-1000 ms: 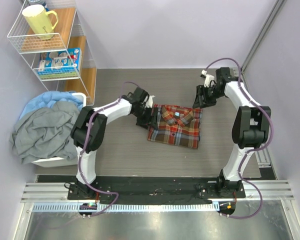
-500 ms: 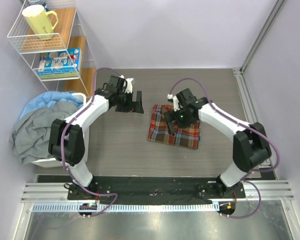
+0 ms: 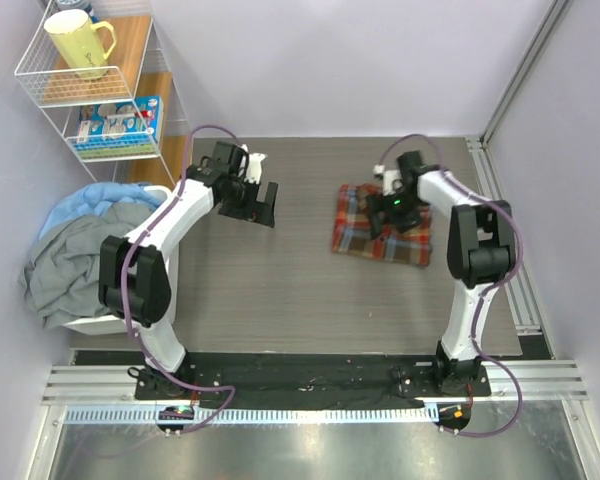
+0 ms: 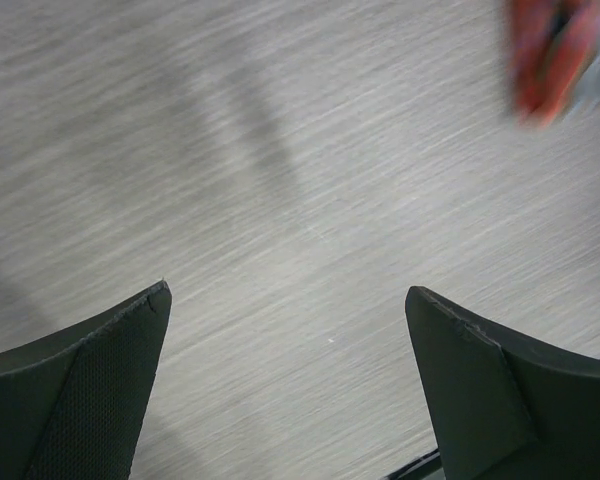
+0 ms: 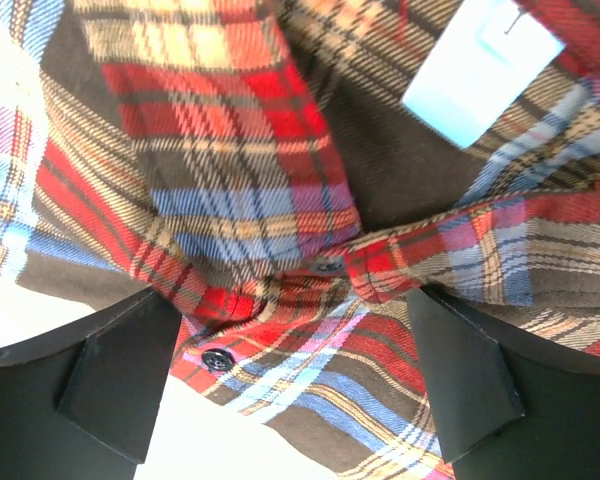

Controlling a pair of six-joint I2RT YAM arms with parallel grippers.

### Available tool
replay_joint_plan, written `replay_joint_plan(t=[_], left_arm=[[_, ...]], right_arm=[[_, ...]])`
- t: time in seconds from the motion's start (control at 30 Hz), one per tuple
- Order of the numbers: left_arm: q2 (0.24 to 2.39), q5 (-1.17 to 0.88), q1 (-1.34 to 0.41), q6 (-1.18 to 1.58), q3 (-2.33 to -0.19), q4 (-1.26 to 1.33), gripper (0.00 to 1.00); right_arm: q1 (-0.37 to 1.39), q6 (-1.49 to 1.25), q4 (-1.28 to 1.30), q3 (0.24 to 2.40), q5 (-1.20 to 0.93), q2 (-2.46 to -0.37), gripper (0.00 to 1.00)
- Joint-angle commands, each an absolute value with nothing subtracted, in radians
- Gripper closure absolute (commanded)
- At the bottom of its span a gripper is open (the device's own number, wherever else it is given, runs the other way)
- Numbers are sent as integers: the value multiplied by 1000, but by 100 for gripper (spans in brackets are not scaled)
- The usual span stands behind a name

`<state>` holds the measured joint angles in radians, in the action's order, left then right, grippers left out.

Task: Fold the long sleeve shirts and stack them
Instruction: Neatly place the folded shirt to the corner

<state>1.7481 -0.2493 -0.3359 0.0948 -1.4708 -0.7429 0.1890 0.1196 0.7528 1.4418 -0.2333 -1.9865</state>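
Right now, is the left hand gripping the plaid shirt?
No, the left hand hangs open over the bare tabletop with nothing held.

Centre of the tabletop (image 3: pixel 280 290) is bare from the arm bases to the back wall, a wide lane between the arms. Left gripper (image 3: pixel 268 205) hangs over it, fingers (image 4: pixel 80 390) spread, nothing between them. Right side is taken by the folded long sleeve shirt (image 3: pixel 365 240), with the right gripper (image 3: pixel 388 212) on top, fingers (image 5: pixel 110 375) astride the collar. Left edge is crowded by a clothes pile (image 3: pixel 80 260) and a wire rack (image 3: pixel 100 90).
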Motion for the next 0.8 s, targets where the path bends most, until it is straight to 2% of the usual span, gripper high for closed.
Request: replay_joint_plan(t=[0.0,0.1,0.23,0.3,0.4,0.53,0.77], left_arm=[[1804,-245,-295,6,-1580,-821,0],[1851,-249,-273,-21,-1626,-836,0],[1900,-255,-258,-35,-1687,-848,0],[1910,-256,-256,-41,-1693,-854,0],[1916,-258,-255,-51,-1687,-856,0],[1901,-258,-247,-46,-1672,-845,0],[1839,-267,-239,-32,-1609,-810,0]], right_arm=[[-58,495,971,1662,-247,-2164,3],[-176,688,1116,1875,-258,-2320,5],[-233,946,1257,2168,-235,-2500,5],[-241,979,1314,2355,-227,-2563,5],[-241,974,1367,2469,-219,-2632,4],[-253,852,1264,2387,-265,-2534,3],[-256,500,1002,2021,-348,-2078,0]])
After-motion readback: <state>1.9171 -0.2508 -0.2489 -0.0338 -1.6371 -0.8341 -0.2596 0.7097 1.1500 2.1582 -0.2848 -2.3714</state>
